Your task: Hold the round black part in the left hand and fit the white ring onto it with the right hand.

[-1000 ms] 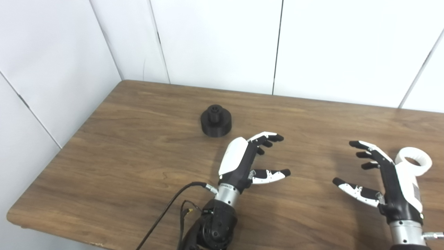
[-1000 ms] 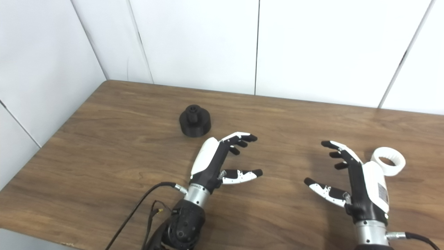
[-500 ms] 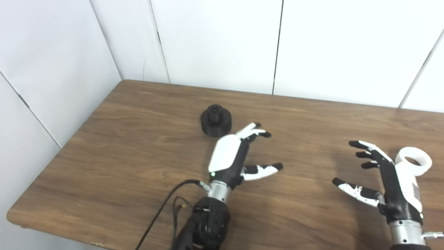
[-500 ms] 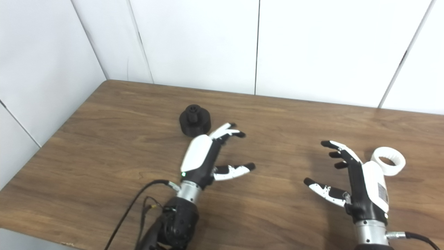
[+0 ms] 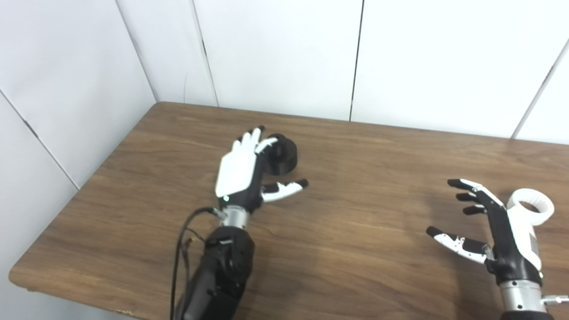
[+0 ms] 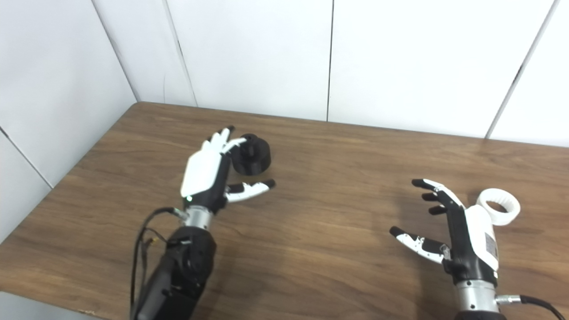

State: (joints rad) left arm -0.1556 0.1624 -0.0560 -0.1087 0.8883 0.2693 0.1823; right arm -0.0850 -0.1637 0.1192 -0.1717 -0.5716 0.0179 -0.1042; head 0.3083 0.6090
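Left eye view: the left hand (image 5: 242, 171), fingers spread and empty, flanks the black part (image 5: 282, 153) on the desk (image 5: 355, 266); closing crookedly could knock it away. The right hand (image 5: 498, 226) waits open beside the white ring (image 5: 533, 208).

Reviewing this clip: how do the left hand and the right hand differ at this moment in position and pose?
The left hand is far out on the table, back of the hand up, fingers reaching over the round black part; the right hand stays near the front edge, turned on its side. The left hand is at its object; the right hand sits beside the white ring, not reaching for it. Both are open and hold nothing.
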